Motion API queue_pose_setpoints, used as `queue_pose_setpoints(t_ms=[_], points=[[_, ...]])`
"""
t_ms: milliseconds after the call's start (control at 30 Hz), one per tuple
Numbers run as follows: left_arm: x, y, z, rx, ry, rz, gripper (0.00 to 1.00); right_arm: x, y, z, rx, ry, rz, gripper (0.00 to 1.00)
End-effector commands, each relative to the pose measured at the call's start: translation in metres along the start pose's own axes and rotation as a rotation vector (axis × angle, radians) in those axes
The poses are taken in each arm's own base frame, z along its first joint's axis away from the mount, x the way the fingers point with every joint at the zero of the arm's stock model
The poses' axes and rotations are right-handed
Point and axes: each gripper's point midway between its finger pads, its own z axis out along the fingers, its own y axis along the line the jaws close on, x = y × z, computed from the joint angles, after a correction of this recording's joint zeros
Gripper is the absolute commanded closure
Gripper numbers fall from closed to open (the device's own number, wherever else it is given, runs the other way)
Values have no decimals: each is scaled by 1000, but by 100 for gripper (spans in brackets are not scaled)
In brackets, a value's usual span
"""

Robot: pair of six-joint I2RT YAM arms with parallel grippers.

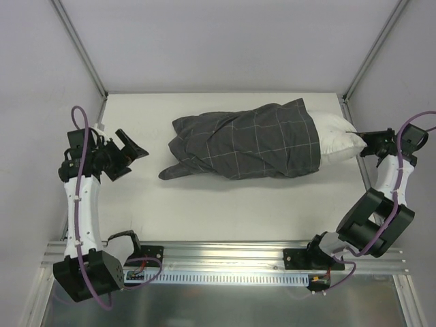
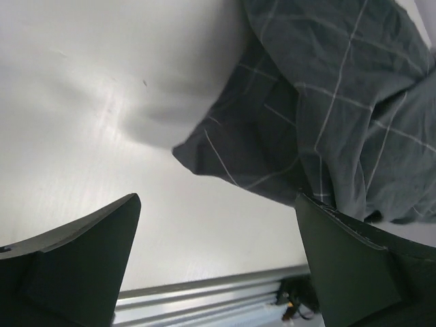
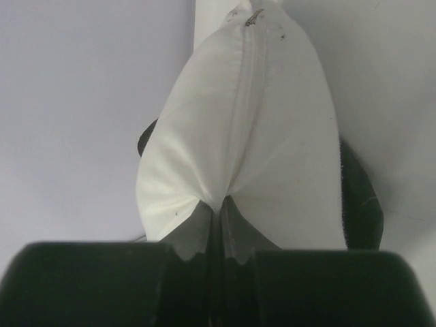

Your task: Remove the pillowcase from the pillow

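Observation:
The dark grey checked pillowcase (image 1: 248,143) lies across the middle of the table and covers most of the white pillow (image 1: 337,142), whose right end sticks out. My right gripper (image 1: 364,144) is shut on that bare pillow end; in the right wrist view the white pillow (image 3: 238,136) bunches into the pinched fingertips (image 3: 219,216). My left gripper (image 1: 129,153) stands open at the left, apart from the cover's loose left tip (image 1: 170,172). From the left wrist, the pillowcase (image 2: 327,109) lies beyond the open gripper (image 2: 218,225), with nothing between its fingers.
White walls and metal frame posts (image 1: 82,48) close in the table on three sides. An aluminium rail (image 1: 225,255) runs along the near edge between the arm bases. Bare white table (image 2: 88,122) lies left of the cover.

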Motion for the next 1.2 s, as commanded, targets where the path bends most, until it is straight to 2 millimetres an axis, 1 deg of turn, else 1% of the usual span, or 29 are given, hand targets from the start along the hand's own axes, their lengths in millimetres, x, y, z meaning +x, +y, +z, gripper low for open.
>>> queue_pose_setpoints(t_ms=[0, 33, 67, 100, 167, 200, 267, 367, 400, 433, 500, 533, 600, 633, 667, 700, 733, 767, 800, 833, 867, 933, 967, 1000, 1033, 1067, 1100, 1133, 1167], points=[[35, -7, 24, 66, 139, -87, 1, -6, 30, -1, -74, -39, -88, 99], [46, 2, 32, 20, 170, -204, 1, -3, 31, 0, -74, -34, -94, 99], [48, 4, 40, 16, 172, -241, 1, 0, 33, 0, -77, -30, -100, 99], [60, 9, 48, -7, 203, -320, 1, 3, 33, 0, -77, -23, -109, 99], [61, 8, 56, -4, 197, -364, 1, 7, 33, -1, -74, -15, -113, 99], [65, 9, 60, -7, 202, -426, 1, 8, 34, -2, -77, -16, -122, 99], [60, 5, 67, 22, 182, -457, 1, 9, 35, -4, -79, -15, -126, 99], [66, 3, 80, 20, 219, -526, 2, 10, 37, -6, -85, -14, -129, 99], [64, 0, 84, 30, 226, -547, 1, 12, 38, -7, -88, -13, -132, 99], [69, 1, 91, 16, 258, -565, 1, 13, 39, -8, -89, -12, -135, 99], [67, -6, 101, 41, 261, -585, 1, 14, 40, -8, -91, -10, -134, 99], [73, -6, 110, 23, 284, -588, 1, 14, 38, -8, -88, -10, -130, 99], [76, -12, 119, 16, 303, -590, 1, 15, 39, -9, -92, -8, -130, 99], [82, -10, 126, -8, 337, -607, 1, 15, 39, -8, -92, -6, -128, 99], [89, -15, 129, -10, 365, -603, 3, 15, 39, -8, -91, -4, -127, 99], [93, -17, 132, -16, 382, -614, 15, 16, 39, -9, -93, -2, -131, 99], [93, -19, 132, -11, 381, -611, 31, 16, 40, -9, -96, -2, -131, 99], [89, -19, 132, -14, 361, -611, 51, 16, 42, -10, -100, -2, -133, 99], [84, -19, 130, -11, 338, -611, 73, 16, 43, -10, -103, -1, -134, 99], [74, -22, 125, 14, 303, -603, 100, 16, 45, -11, -107, 1, -135, 99], [56, -21, 120, 37, 261, -610, 100, 18, 51, -14, -127, 13, -142, 99], [29, -25, 103, 85, 191, -605, 100, 19, 60, -20, -151, 25, -142, 99], [11, -27, 92, 102, 149, -584, 100, 22, 71, -29, -187, 32, -158, 99], [-16, -22, 74, 117, 60, -590, 100, 21, 77, -35, -203, 29, -156, 99], [-41, -30, 56, 136, -10, -567, 100, 20, 84, -42, -222, 25, -164, 99], [-48, -23, 43, 106, -38, -556, 100, 20, 92, -51, -246, 19, -175, 99], [-70, -14, 23, 98, -120, -572, 100, 19, 101, -59, -264, 13, -180, 99], [-91, -20, 3, 116, -180, -557, 100, 19, 106, -65, -278, 7, -183, 99], [-96, -13, -10, 101, -202, -570, 100, 17, 110, -71, -292, 3, -182, 99]])
